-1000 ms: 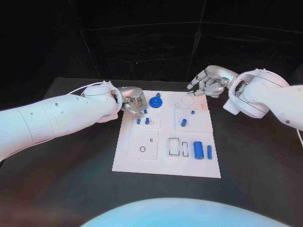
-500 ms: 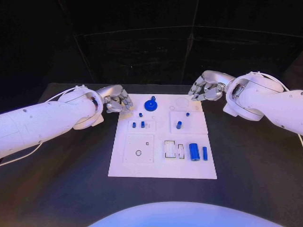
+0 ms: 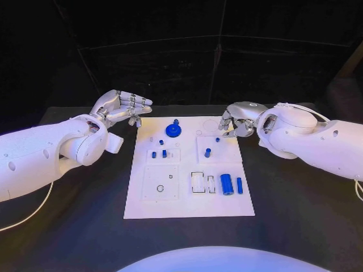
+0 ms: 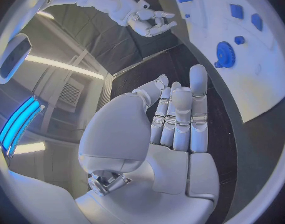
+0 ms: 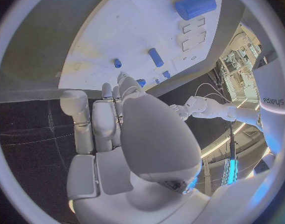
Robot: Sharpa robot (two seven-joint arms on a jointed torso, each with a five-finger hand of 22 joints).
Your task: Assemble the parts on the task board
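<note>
The white task board lies mid-table. At its far end stands a blue disc with a knob. Two short blue pegs stand left of centre, and a blue peg stands right of centre. A thick blue cylinder and a slim blue bar lie near the right edge. My left hand hovers off the far left corner with fingers together and part open, holding nothing. My right hand hangs over the far right corner with fingers bent downward, nothing between them.
The board also has rectangular slots beside the cylinder and a small ring hole in its near left panel. Black table surrounds the board on all sides, with a dark backdrop behind the far edge.
My left hand has drawn back from the board beside the blue disc to beyond the far left corner, fingers still only part open. The right hand stays near its corner. The head camera has shifted.
</note>
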